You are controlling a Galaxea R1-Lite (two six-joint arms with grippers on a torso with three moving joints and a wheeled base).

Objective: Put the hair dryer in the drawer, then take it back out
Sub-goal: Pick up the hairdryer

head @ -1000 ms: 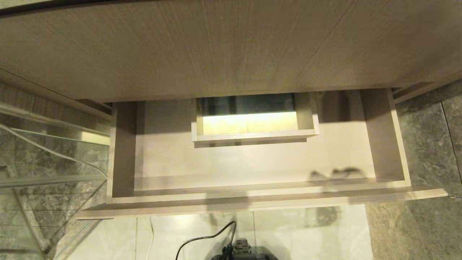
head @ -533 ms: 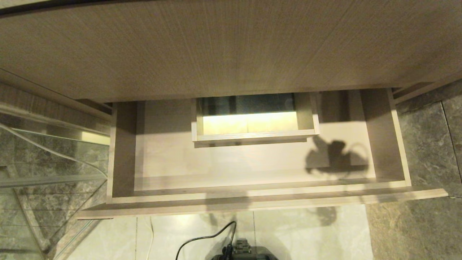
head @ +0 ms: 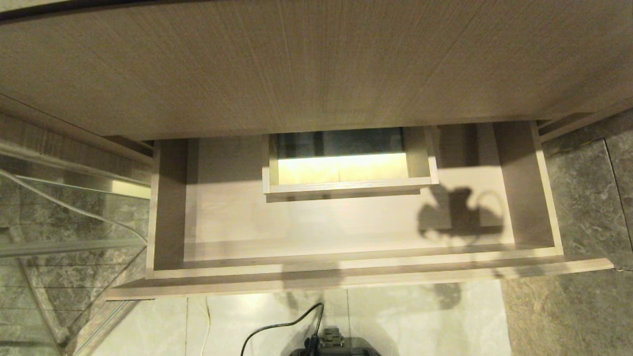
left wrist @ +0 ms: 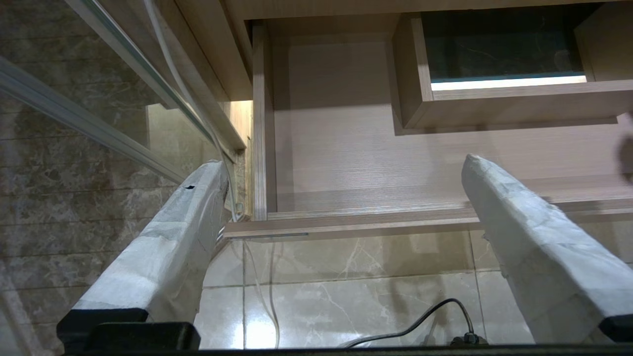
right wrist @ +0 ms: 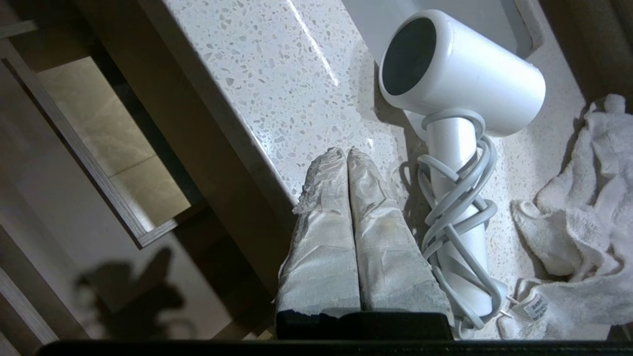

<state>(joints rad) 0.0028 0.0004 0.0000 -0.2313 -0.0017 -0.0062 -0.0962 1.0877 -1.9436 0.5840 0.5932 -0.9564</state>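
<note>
The drawer (head: 346,279) stands pulled out and holds nothing; its boxed cut-out (head: 348,188) sits mid-back. Neither gripper shows in the head view, only a shadow on the drawer floor at the right. The white hair dryer (right wrist: 460,74) lies on the speckled counter (right wrist: 277,74), its grey cord wound round the handle. My right gripper (right wrist: 346,151) is shut and empty, hovering just beside the handle, apart from it. My left gripper (left wrist: 343,160) is wide open and empty, above the floor tiles before the drawer's left front corner (left wrist: 257,225).
A taller wood-grain panel (head: 316,64) overhangs the drawer's back. A glass panel (head: 59,232) stands at the left. A crumpled white towel (right wrist: 583,212) lies next to the dryer. A black cable (head: 282,329) runs over the tiles in front.
The shadow on the drawer floor at the right has grown and moved deeper into the drawer. The drawer itself has not moved.
</note>
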